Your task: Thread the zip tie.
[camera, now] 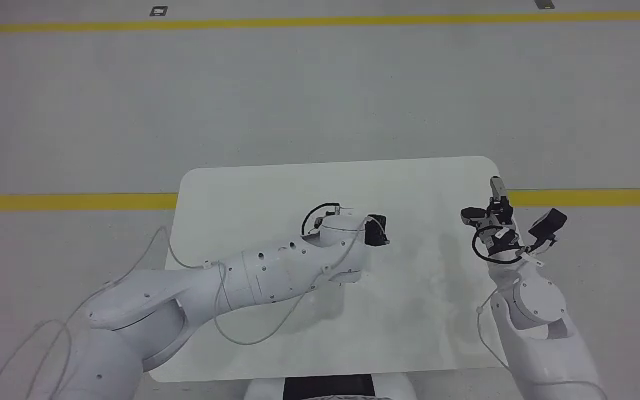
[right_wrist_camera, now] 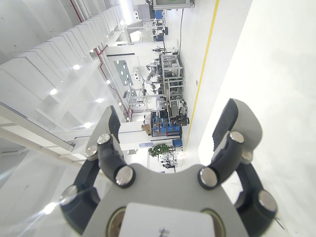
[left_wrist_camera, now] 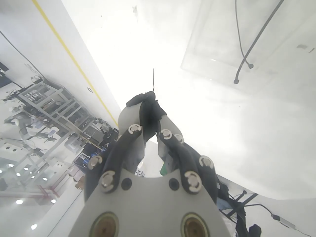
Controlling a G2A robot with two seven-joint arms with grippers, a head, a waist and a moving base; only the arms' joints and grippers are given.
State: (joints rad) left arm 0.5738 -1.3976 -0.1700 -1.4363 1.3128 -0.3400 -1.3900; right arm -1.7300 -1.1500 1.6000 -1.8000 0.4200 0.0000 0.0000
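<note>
A thin black zip tie (left_wrist_camera: 153,78) sticks straight out from between the fingertips of my left gripper (left_wrist_camera: 148,99), which is shut on it; just a short, narrow tail shows past the pads. In the top view this left gripper (camera: 377,232) hangs over the middle of the white table (camera: 250,200). My right gripper (right_wrist_camera: 170,122) stands open with nothing between its fingers. It sits at the table's right edge (camera: 485,205), well apart from the left gripper and pointing away from the table.
The tabletop around both grippers is white. Yellow floor lines (camera: 90,201) run behind and beside the table. In the left wrist view more black zip ties and a clear, flat sheet lie on the same table.
</note>
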